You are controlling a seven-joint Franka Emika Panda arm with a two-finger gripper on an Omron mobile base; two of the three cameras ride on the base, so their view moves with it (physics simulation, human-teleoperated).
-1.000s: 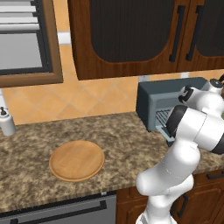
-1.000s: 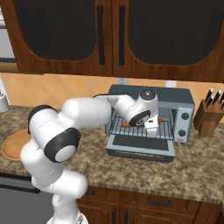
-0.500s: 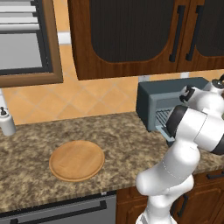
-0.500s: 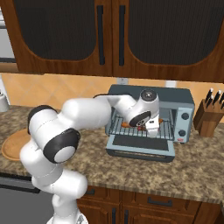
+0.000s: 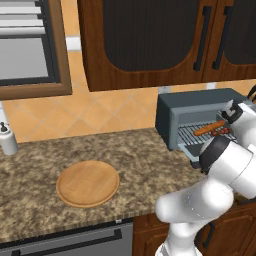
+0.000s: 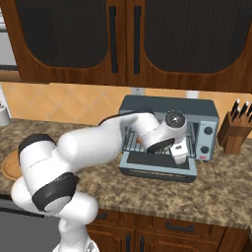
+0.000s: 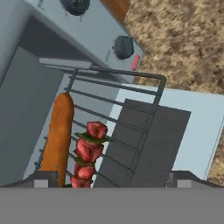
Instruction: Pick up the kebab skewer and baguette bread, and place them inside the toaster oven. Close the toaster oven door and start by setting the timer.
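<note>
**Both foods on the rack, door still down**

The gripper (image 7: 109,177) has its fingers spread wide and pinches nothing; one dark fingertip (image 7: 46,177) sits at each lower corner of the hand view, with open space between them. Just beyond the tips, the kebab skewer (image 7: 87,153) lies on the wire rack (image 7: 127,109), and the baguette bread (image 7: 59,133) lies beside it, the two running roughly parallel and close together. Both rest inside the toaster oven (image 6: 170,106); from the left base view the baguette can be seen on the rack in the open cavity.

The toaster oven door (image 7: 192,127) hangs open, flat in front of the cavity. The step in hand looks to be clearing the hand from the oven mouth so the door can be swung up. To do it well, the hand should draw straight back and up, keeping the fingers off the rack's front bar and off the food, then come under or behind the door's far edge to lift it.

The bar handle of the door is not clear in any view. In the right base view the arm covers most of the rack and the food. The knobs (image 7: 124,47) show no readable markings, so which one is the timer cannot be told.
</note>
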